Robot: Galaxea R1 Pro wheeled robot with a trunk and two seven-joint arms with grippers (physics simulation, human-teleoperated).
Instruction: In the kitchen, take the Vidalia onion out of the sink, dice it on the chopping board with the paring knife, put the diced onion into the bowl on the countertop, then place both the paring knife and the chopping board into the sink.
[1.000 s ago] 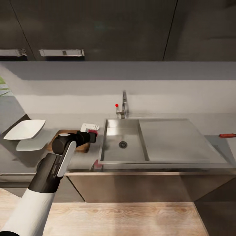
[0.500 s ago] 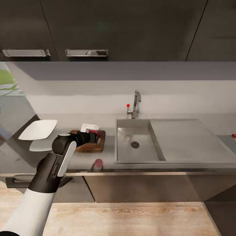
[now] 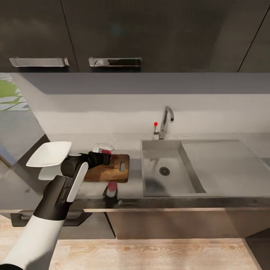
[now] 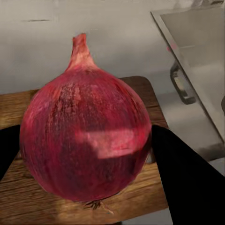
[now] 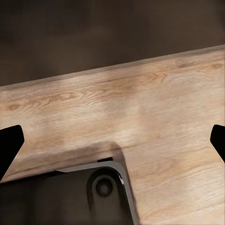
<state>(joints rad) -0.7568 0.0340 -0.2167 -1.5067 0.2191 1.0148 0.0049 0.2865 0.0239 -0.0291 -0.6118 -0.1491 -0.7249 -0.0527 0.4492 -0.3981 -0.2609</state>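
Left gripper (image 4: 86, 150): both dark fingers (image 4: 187, 183) sit against the sides of the onion (image 4: 86, 140), one on each flank, clamped on it. In the left wrist view the onion is deep red with a dry stem tip, and it hangs over the chopping board (image 4: 140, 192). From the head view I see my left gripper (image 3: 105, 157) holding the onion (image 3: 106, 152) above the left part of the board (image 3: 112, 168), which lies flat on the countertop (image 3: 131, 187), just left of the sink (image 3: 168, 187).

The bowl (image 3: 50, 153) stands at the far left of the counter, well apart from the sink, left of the board. A small white item (image 3: 102, 147) lies just beyond the board; I cannot tell what it is. A reddish blob (image 3: 111, 186) shows at the near counter edge in front of the board; I cannot identify it.

Right gripper (image 5: 112, 136): two dark fingertips (image 5: 10, 140) at the picture's opposite edges, spread wide, nothing between them. Below it, wooden floor (image 5: 154, 108) and a dark base part (image 5: 93, 192).

The tap (image 3: 165, 120) with its red knob stands behind the basin.
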